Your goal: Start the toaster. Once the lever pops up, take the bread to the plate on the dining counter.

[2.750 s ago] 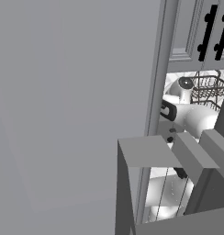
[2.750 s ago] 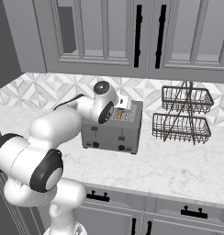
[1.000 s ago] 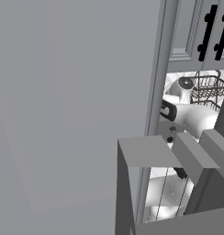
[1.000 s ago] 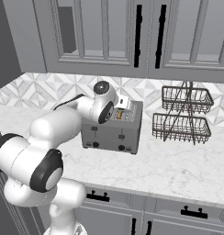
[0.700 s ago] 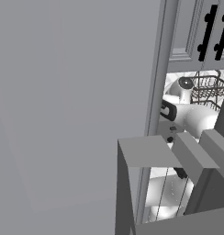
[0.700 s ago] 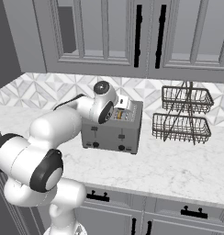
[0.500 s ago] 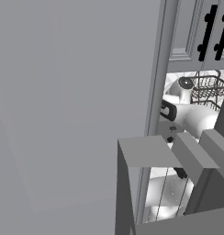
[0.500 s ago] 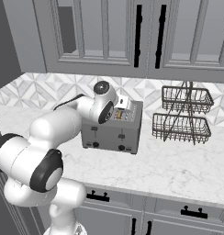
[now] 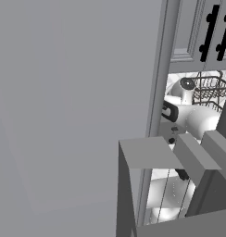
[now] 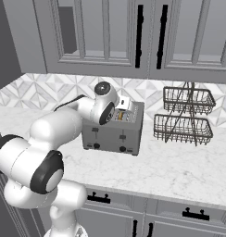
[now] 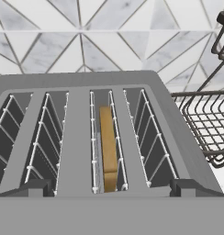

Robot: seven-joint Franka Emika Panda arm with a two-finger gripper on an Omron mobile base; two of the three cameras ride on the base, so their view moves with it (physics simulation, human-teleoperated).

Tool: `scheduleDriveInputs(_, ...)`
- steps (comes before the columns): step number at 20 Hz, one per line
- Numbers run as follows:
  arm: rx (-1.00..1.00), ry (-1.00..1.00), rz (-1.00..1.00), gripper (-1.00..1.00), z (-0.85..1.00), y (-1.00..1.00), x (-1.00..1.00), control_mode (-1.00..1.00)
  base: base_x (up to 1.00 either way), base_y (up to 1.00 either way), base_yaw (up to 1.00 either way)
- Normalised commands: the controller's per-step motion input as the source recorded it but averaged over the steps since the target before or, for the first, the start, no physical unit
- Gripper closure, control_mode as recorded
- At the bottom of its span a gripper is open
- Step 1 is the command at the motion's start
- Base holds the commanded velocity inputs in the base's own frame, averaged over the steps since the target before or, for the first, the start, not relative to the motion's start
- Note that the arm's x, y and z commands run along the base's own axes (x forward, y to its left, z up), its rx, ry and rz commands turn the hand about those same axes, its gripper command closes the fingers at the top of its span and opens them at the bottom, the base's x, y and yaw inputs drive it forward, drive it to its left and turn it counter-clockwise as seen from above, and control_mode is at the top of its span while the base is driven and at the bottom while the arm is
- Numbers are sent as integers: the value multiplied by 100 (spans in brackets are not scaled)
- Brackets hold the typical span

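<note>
A grey four-slot toaster (image 10: 116, 131) stands on the marble kitchen counter against the tiled wall. From above, the toaster (image 11: 77, 114) has the tan bread (image 11: 108, 151) standing on edge, sunk in the second slot from the right. My gripper (image 11: 111, 189) hovers just over the toaster's near edge, open, its dark fingertips (image 11: 35, 187) set wide apart with nothing between them. In the right base view the hand (image 10: 123, 103) sits above the toaster's top. I can make out the toaster's lever. The plate and the dining counter are out of view.
A two-tier black wire basket (image 10: 184, 115) stands right of the toaster, also at the hand view's right edge (image 11: 205, 124). Grey wall cabinets (image 10: 147, 37) hang close overhead. A tall grey panel (image 9: 73, 106) blocks most of the left base view.
</note>
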Motion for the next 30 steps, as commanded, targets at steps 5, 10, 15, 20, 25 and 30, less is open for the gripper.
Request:
scheduleDriveInputs(5, 0, 0, 0, -100, 0, 0, 0, -100, 0, 0, 0)
scheduleDriveInputs(10, 0, 0, 0, -100, 0, 0, 0, -100, 0, 0, 0)
scheduleDriveInputs(15, 0, 0, 0, -100, 0, 0, 0, -100, 0, 0, 0)
scheduleDriveInputs(20, 0, 0, 0, -100, 0, 0, 0, -100, 0, 0, 0)
scheduleDriveInputs(25, 0, 0, 0, -100, 0, 0, 0, -100, 0, 0, 0)
scheduleDriveInputs(30, 0, 0, 0, -100, 0, 0, 0, -100, 0, 0, 0)
